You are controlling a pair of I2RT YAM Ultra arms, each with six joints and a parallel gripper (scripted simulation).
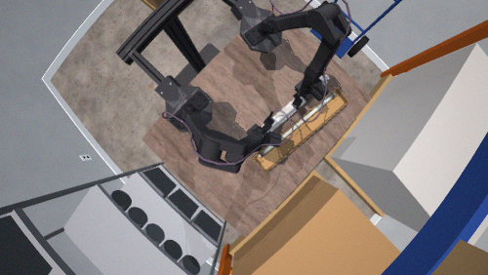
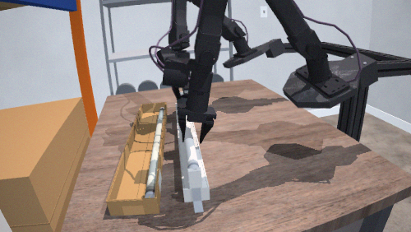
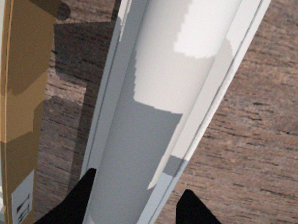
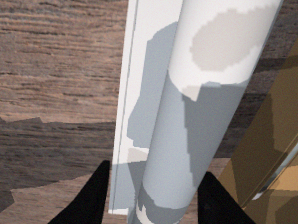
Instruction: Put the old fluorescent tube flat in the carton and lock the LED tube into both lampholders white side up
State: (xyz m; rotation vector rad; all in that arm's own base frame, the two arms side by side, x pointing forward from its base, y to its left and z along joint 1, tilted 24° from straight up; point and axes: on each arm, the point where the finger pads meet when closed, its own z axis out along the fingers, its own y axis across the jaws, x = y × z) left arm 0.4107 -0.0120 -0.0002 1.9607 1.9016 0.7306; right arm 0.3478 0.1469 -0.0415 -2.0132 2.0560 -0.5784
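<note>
The old fluorescent tube (image 2: 154,156) lies along one long wall inside the carton (image 1: 302,141) (image 2: 133,208) (image 3: 22,115), which sits on the bench. The LED tube (image 2: 191,151) (image 3: 125,155) (image 4: 200,120) lies lengthwise in the fixture (image 2: 205,195) (image 4: 122,110), white side up. Whether its ends are locked in the lampholders cannot be told. My left gripper (image 1: 299,102) (image 2: 192,141) (image 3: 139,187) is open, fingers on either side of the LED tube nearer the exterior camera end. My right gripper (image 1: 272,130) (image 4: 156,174) is open around the LED tube's other part, partly hidden in the exterior view.
The carton stands close beside the fixture with a narrow strip of bench (image 3: 75,110) between them. Purple cables hang near both arms. Large cardboard boxes (image 1: 317,229) (image 2: 37,164) stand beyond the bench edge on the carton's side.
</note>
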